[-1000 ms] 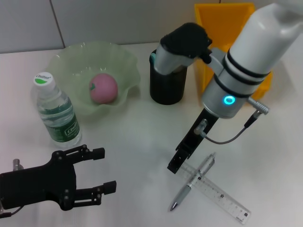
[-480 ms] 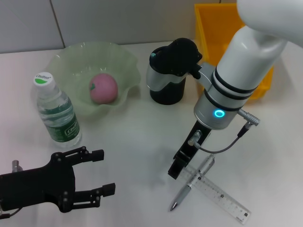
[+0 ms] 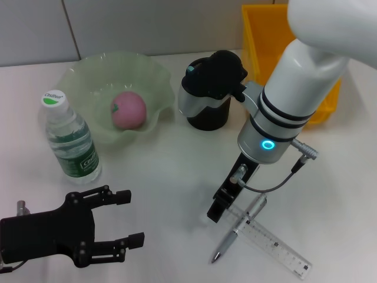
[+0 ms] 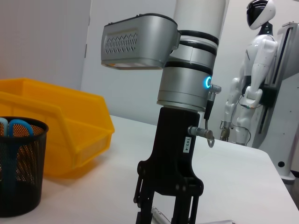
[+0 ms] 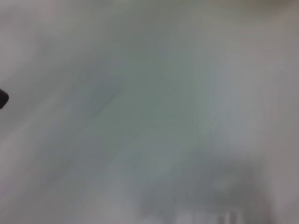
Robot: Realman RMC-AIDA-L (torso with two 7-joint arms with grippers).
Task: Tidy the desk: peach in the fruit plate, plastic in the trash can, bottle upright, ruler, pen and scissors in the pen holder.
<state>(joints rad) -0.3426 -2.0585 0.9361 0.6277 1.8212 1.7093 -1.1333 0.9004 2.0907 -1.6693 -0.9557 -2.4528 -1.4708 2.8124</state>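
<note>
A pink peach [image 3: 128, 110] lies in the green fruit plate [image 3: 158, 88]. The bottle [image 3: 69, 138] stands upright at the left. A clear ruler [image 3: 272, 242] and a silver pen [image 3: 238, 231] lie crossed at the front right. My right gripper [image 3: 216, 212] points down just left of where they cross, its fingers [image 4: 145, 200] standing apart in the left wrist view. Blue scissors [image 4: 13, 127] stand in the black mesh pen holder [image 3: 206, 118]. My left gripper [image 3: 131, 218] is open and empty at the front left. The bottle is plastic.
A yellow bin [image 3: 277, 29] stands behind the pen holder at the back right. My right arm [image 3: 288, 100] leans over the pen holder and hides part of it. The right wrist view is only a grey blur.
My right arm has swung left and its gripper has come a little nearer the pen and ruler. The left gripper has stayed where it was.
</note>
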